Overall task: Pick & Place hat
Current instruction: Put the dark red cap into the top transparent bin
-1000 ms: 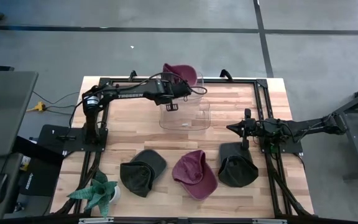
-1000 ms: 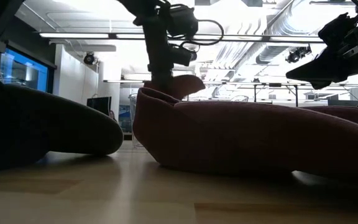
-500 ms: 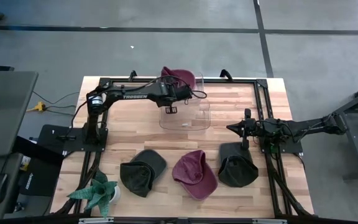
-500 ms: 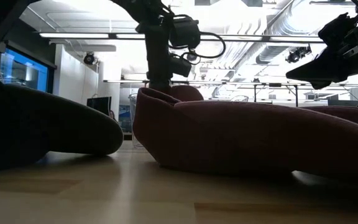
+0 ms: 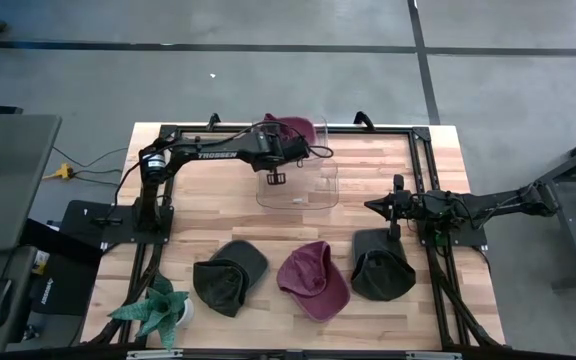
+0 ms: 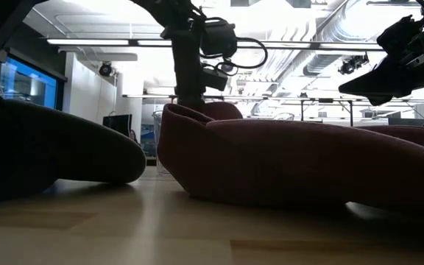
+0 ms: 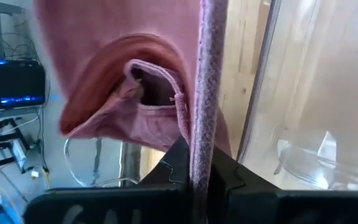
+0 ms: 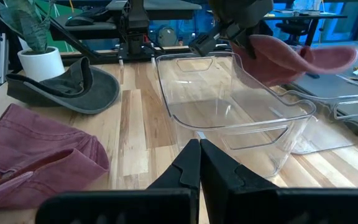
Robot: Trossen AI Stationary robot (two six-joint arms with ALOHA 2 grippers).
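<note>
My left gripper [image 5: 292,142] hovers over the far end of a clear plastic bin [image 5: 298,185] and is shut on a maroon hat [image 5: 294,126]. The left wrist view shows that hat's crown [image 7: 135,81] ahead of the gripper [image 7: 201,152], with the bin's wall [image 7: 303,124] beside it. My right gripper [image 5: 382,206] is shut and waits on the table's right, above a dark hat [image 5: 381,266] that lies on the wood. A second maroon hat [image 5: 313,279] and a dark green hat [image 5: 230,276] lie near the table's near edge. My left gripper pinches the maroon hat's brim [image 7: 201,106] between its two fingers [image 7: 178,163]; the brim shows edge-on between them. The hat is lifted clear of the table and hangs over the bin's far end, crown beyond the fingertips.
A potted plant [image 5: 156,309] stands at the near left corner. A black frame [image 5: 423,160] runs around the table's edges. Bare wood lies between the bin and the row of hats. In the right wrist view the bin [image 8: 235,106] stands ahead of my right gripper [image 8: 199,163].
My left gripper has come down a little with the maroon hat, which now hangs lower over the bin's far end. In the last half second it has hardly moved. The right arm has kept still.
</note>
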